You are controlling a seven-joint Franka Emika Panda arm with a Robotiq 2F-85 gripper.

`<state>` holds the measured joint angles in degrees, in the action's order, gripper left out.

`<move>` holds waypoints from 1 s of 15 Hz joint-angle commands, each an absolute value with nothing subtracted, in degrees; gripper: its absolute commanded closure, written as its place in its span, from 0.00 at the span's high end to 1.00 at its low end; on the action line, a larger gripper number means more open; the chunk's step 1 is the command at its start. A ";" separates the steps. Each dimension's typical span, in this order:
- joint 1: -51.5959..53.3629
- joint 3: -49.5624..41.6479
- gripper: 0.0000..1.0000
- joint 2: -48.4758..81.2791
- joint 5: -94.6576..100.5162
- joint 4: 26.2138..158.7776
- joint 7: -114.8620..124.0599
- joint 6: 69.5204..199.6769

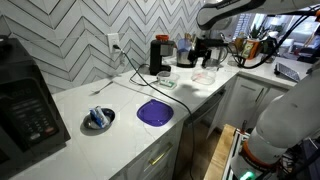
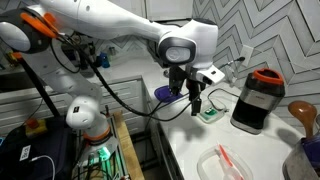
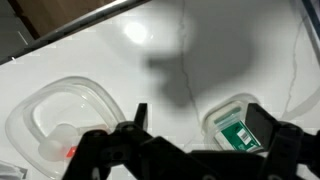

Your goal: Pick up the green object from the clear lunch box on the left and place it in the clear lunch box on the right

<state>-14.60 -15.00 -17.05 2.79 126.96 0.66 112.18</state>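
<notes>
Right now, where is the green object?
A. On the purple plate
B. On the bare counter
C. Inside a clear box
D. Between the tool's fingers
C: in the wrist view the green object lies inside a clear box, while the tool hangs open and empty above the counter.

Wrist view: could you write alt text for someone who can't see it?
Seen from the robot's wrist, the open gripper hangs over a white countertop between two clear lunch boxes. The box at right holds a green object; the box at left holds something pale with a red spot, too blurred to name.
</notes>
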 commanded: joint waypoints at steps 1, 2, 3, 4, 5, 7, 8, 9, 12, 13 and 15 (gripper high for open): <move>-14.56 -14.85 1.00 -15.70 2.71 125.79 0.58 112.02; -14.50 -14.83 1.00 -14.90 2.70 125.22 0.58 112.02; -14.49 -14.84 1.00 -14.57 2.70 124.94 0.58 112.02; -14.49 -14.84 1.00 -14.50 2.70 124.82 0.58 112.02; -14.50 -14.85 1.00 -14.52 2.70 124.75 0.58 112.02; -13.05 -14.78 1.00 -12.04 0.21 123.99 -2.22 114.56; -12.40 -14.68 1.00 -10.72 -1.04 123.40 -3.49 116.01; -11.56 -14.55 1.00 -9.43 -2.50 123.26 -5.86 118.79; -10.14 -14.15 1.00 -4.98 -5.97 121.69 -10.97 123.77; -9.87 -14.09 1.00 -3.44 -7.78 120.82 -12.96 124.58; -9.77 -13.79 1.00 -0.53 -11.15 119.04 -17.06 125.02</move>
